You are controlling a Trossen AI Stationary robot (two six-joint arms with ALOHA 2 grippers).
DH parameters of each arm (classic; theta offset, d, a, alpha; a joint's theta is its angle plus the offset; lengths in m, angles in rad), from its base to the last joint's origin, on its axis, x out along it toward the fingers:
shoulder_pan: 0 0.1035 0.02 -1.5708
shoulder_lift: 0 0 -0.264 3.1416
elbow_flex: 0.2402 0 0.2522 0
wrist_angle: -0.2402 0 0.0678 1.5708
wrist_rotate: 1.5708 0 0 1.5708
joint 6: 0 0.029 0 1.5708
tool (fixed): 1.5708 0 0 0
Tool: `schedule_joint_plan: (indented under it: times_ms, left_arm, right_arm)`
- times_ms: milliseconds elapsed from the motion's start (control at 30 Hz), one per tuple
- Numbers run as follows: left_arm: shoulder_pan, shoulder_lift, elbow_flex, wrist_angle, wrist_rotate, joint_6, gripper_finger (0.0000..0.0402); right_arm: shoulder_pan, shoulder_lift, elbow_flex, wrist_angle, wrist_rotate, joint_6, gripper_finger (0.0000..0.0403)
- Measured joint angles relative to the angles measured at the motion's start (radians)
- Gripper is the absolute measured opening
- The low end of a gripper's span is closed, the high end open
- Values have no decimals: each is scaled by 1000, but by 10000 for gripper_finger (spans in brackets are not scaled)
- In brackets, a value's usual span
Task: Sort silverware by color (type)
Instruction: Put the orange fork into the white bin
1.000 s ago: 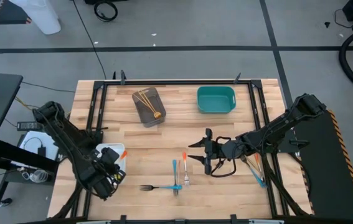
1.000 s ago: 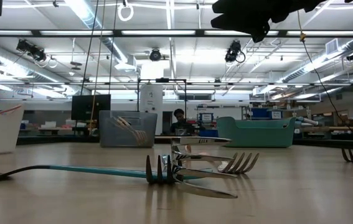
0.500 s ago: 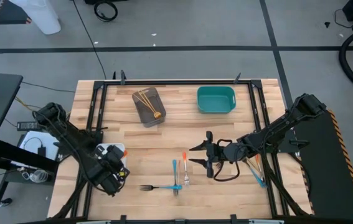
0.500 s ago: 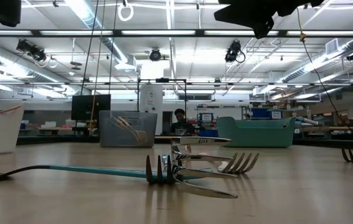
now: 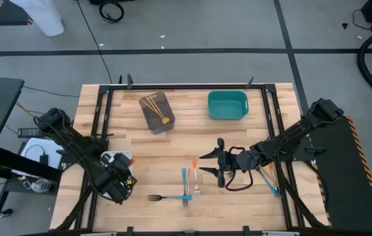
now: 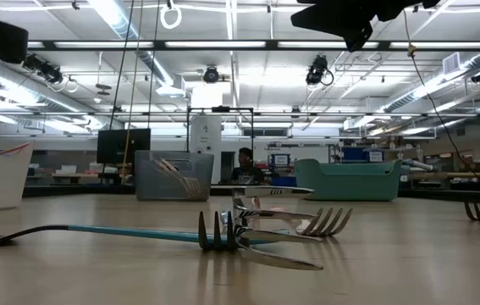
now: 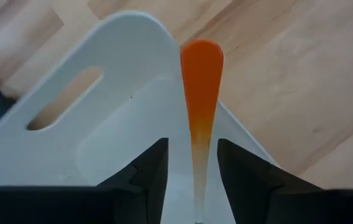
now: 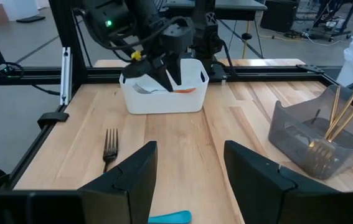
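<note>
An orange-handled fork (image 7: 201, 93) lies over the white tray (image 7: 101, 143) at the table's near left. My left gripper (image 7: 193, 143) points down over it, open. Its fingers stand on either side of the handle, with a gap on each side. The right wrist view shows the same tray (image 8: 164, 99) with the orange handle (image 8: 185, 90) at its rim. My right gripper (image 5: 206, 164) hangs open above the table's middle, holding nothing. Beside it on the wood lie a blue-handled fork (image 5: 184, 182), an orange-handled fork (image 5: 194, 167), a silver fork (image 5: 197, 190) and a dark fork (image 5: 155, 197).
A grey tray (image 5: 157, 113) with gold forks and a teal tray (image 5: 227, 105) stand at the far side. Two more forks (image 5: 271, 177) lie under my right arm near the right edge. Black rails (image 5: 100, 118) frame the table. A person (image 6: 244, 161) sits far behind.
My left gripper has sunk toward the white tray; in the low view its arm now hangs lower at the upper left.
</note>
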Motion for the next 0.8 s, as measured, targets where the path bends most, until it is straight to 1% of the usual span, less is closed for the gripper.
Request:
schedule_joint_plan:
  times_ms: [133, 300, 433, 567, 800]
  left_arm:
    - [5, 0, -45, 78, 9, 5, 148]
    - [5, 0, -87, 130, 11, 0, 148]
    - [5, 0, -112, 158, 29, -4, 136]
    - [5, 0, -113, 167, 35, -4, 109]
    - [5, 0, -110, 177, 37, -18, 38]
  right_arm:
    - [0, 0, 0, 0, 0, 0, 197]
    - [1, 0, 0, 0, 0, 4, 197]
    - [2, 0, 0, 0, 0, 3, 197]
    - [1, 0, 0, 0, 0, 1, 197]
    - [1, 0, 0, 0, 0, 1, 197]
